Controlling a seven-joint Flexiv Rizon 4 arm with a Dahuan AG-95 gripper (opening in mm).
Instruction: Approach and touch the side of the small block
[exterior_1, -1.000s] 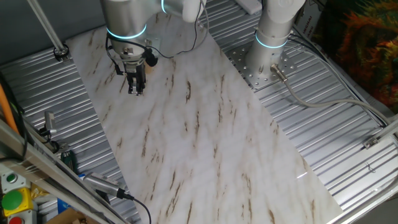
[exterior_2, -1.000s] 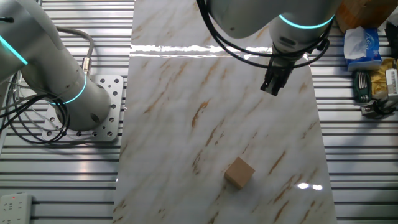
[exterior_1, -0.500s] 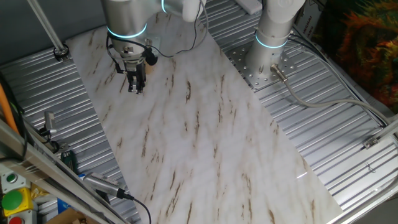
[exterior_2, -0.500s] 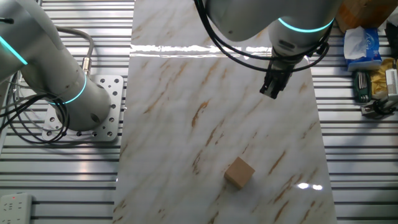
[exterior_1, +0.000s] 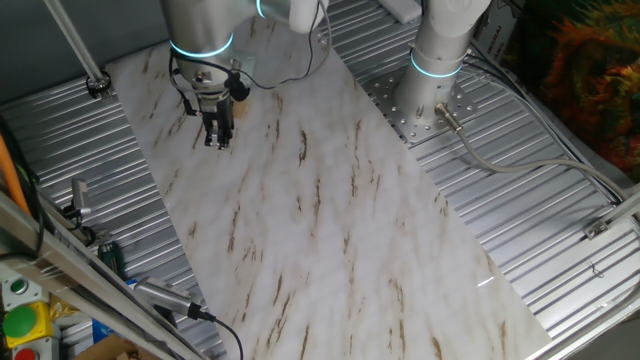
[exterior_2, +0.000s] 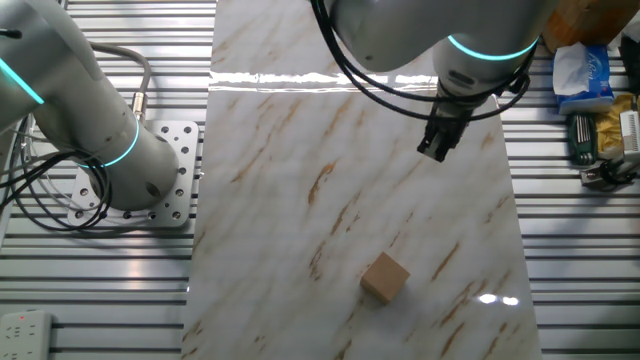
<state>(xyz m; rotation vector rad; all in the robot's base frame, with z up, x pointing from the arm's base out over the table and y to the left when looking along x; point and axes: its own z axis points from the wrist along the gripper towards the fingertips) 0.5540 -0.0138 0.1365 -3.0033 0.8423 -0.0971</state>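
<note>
Over the last second the gripper (exterior_2: 433, 152) has shifted only slightly, with its jaws close together and holding nothing, so the approach is barely under way. The small block (exterior_2: 385, 277) lies on the marble table (exterior_2: 280, 200) near one end edge, well apart from the gripper. In one fixed view the block can only partly be made out behind the gripper (exterior_1: 217, 140), and the arm is cut off at the top of both views.

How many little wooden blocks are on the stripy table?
1. The small block sits alone on the marble sheet, well apart from the gripper. The one fixed view shows only part of it.
</note>
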